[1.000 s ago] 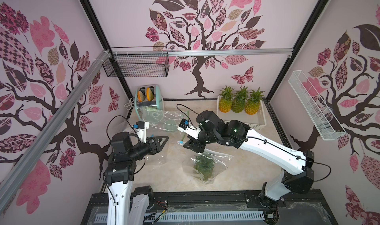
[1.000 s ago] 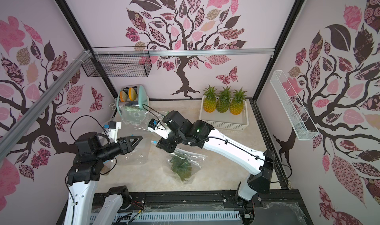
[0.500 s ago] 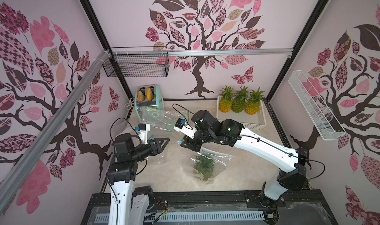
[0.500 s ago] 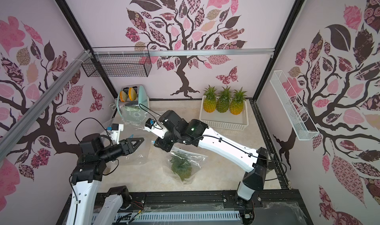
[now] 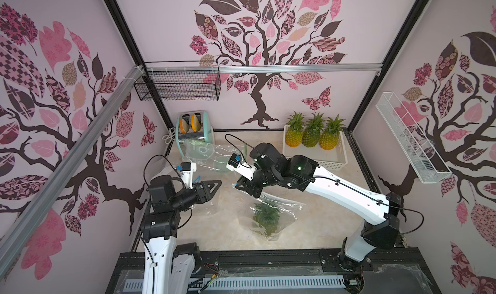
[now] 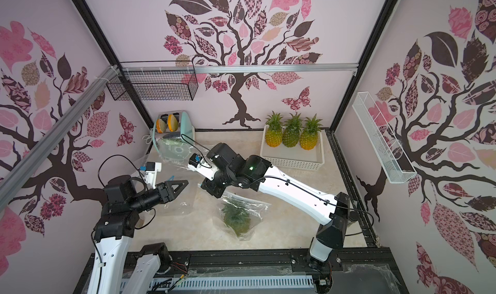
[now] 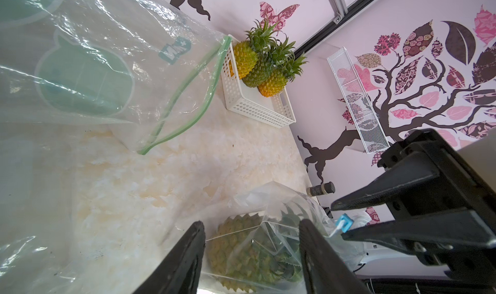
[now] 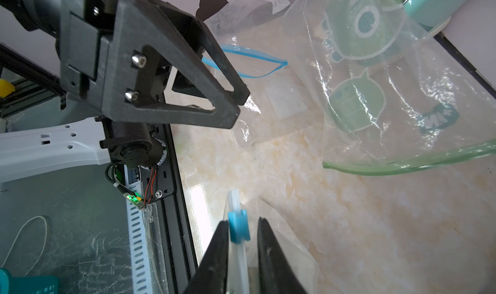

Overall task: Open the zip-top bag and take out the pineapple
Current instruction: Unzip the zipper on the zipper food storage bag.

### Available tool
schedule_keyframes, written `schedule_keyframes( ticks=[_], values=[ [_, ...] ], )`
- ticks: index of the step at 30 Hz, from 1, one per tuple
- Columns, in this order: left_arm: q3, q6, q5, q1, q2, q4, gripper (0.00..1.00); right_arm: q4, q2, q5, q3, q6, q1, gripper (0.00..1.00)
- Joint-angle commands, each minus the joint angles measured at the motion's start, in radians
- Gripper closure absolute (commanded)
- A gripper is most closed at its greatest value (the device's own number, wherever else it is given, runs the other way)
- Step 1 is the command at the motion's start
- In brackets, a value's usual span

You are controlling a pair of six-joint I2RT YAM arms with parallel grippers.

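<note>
Two claws: right claw [image 8: 243,221], narrowly spread, straddles the blue slider [image 8: 238,226] of the clear plastic zip-top bag [image 5: 290,209], likely to unzip it; left claw [image 7: 251,224] gapes empty nearby, probably to brace.

Zip-top bag [image 5: 287,209]: clear, glossy, crinkled plastic film. Bench [image 5: 222,233]: polished, cream marble-look top. Basket [image 5: 322,162]: matt white perforated plastic.

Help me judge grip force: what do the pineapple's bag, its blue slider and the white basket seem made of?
Bag: thin clear plastic film, glossy; it crinkles and glints, and the pineapple shows through.
Slider: hard-looking blue plastic, smooth and opaque.
Basket: seemingly rigid white moulded plastic, matte, with regular perforations in its walls.
</note>
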Motion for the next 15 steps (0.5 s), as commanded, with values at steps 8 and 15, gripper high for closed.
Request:
schedule_keyframes(
  ticks=[8,15],
  values=[
    [-0.014,-0.013,0.033,0.004,-0.004,0.054,0.41,-0.026,0.004,-0.013,0.055,-0.006,0.005,0.80],
    [-0.019,-0.020,0.049,0.004,0.001,0.070,0.40,-0.035,0.001,-0.016,0.054,-0.016,0.005,0.86]
  ],
)
